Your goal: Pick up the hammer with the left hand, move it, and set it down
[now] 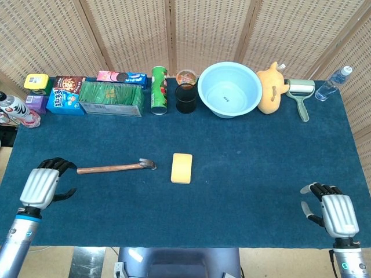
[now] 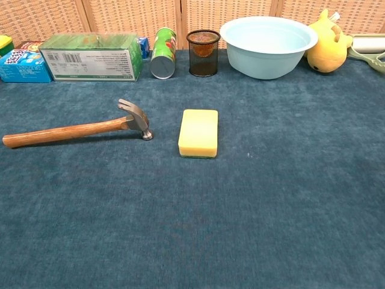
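Observation:
The hammer (image 1: 116, 167) has a brown wooden handle and a grey claw head, and it lies flat on the blue cloth left of centre, head pointing right; the chest view shows the hammer (image 2: 78, 129) too. My left hand (image 1: 44, 185) hovers just left of the handle's free end, empty, its fingers spread and curled downward, not touching the hammer. My right hand (image 1: 333, 211) hovers at the table's front right corner, empty with fingers apart. Neither hand appears in the chest view.
A yellow sponge (image 1: 182, 168) lies right of the hammer head. Along the back stand snack boxes (image 1: 110, 97), a green can (image 1: 159, 90), a black mesh cup (image 1: 186, 98), a light blue bowl (image 1: 229, 90), a yellow plush toy (image 1: 271, 88), a lint roller (image 1: 301, 92) and a bottle (image 1: 333, 82).

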`<state>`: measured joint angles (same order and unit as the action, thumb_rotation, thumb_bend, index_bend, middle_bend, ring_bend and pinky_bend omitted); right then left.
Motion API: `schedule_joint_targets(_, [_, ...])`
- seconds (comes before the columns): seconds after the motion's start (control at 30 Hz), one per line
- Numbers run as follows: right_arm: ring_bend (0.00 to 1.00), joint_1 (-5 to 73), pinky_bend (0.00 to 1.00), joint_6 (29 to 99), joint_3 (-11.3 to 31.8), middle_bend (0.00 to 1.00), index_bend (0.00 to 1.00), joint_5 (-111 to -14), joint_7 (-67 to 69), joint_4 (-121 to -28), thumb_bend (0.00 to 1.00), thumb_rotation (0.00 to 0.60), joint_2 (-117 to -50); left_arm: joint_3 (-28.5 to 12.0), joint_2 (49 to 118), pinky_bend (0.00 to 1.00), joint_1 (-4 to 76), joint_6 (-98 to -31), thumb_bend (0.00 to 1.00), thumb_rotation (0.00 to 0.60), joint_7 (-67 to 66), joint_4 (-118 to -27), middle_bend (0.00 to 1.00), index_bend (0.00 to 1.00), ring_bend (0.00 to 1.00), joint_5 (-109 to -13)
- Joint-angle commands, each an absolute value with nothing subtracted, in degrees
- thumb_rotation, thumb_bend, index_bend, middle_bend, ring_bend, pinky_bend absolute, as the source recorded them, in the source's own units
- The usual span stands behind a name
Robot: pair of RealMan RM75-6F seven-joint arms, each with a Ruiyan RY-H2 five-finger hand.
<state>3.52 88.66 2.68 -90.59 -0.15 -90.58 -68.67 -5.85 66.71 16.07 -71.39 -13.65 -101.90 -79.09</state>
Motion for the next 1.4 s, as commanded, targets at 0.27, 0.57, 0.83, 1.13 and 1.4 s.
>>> schedule_joint_targets(0.27, [0.46, 2.12, 0.40, 90.55, 2.53, 0.45, 0.45, -90.31, 1.25, -89.55, 0.39, 0.600, -68.67, -9.40, 73.17, 0.23, 28.83, -56.06, 0.32, 0.600, -21.45, -95.97, 0.35, 0.31, 0.22, -69.22])
schedule_joint_targets(0.57, [0.46, 1.42, 0.40, 91.41, 2.49, 0.44, 0.45, -90.29, 2.06, -88.82, 0.39, 0.600, -68.79, -9.74, 79.72, 0.23, 33.54, -53.11, 0.34, 0.600, -24.76, -90.88, 0.35, 0.30, 0.22, -64.14])
schedule_joint_targets(0.83, [0.46, 1.15, 0.40, 91.56, 2.52, 0.45, 0.45, -90.28, 2.33, -88.66, 0.39, 0.600, -68.72, -9.19, 84.15, 0.24, 35.74, -52.22, 0.35, 0.600, -24.34, -86.43, 0.34, 0.29, 0.22, -62.38])
schedule_joint_targets(1.13, [0.46, 0.64, 0.41, 92.12, 2.62, 0.45, 0.45, -90.16, 2.53, -88.58, 0.39, 0.600, -68.61, -8.39, 85.95, 0.26, 37.05, -50.54, 0.42, 0.600, -22.49, -83.27, 0.34, 0.29, 0.22, -60.88])
schedule_joint_targets(1.4, [0.46, 0.23, 0.42, 92.67, 2.68, 0.45, 0.45, -90.27, 2.49, -88.78, 0.39, 0.600, -68.37, -7.69, 85.88, 0.28, 37.75, -49.29, 0.46, 0.600, -20.75, -82.51, 0.34, 0.29, 0.22, -60.44])
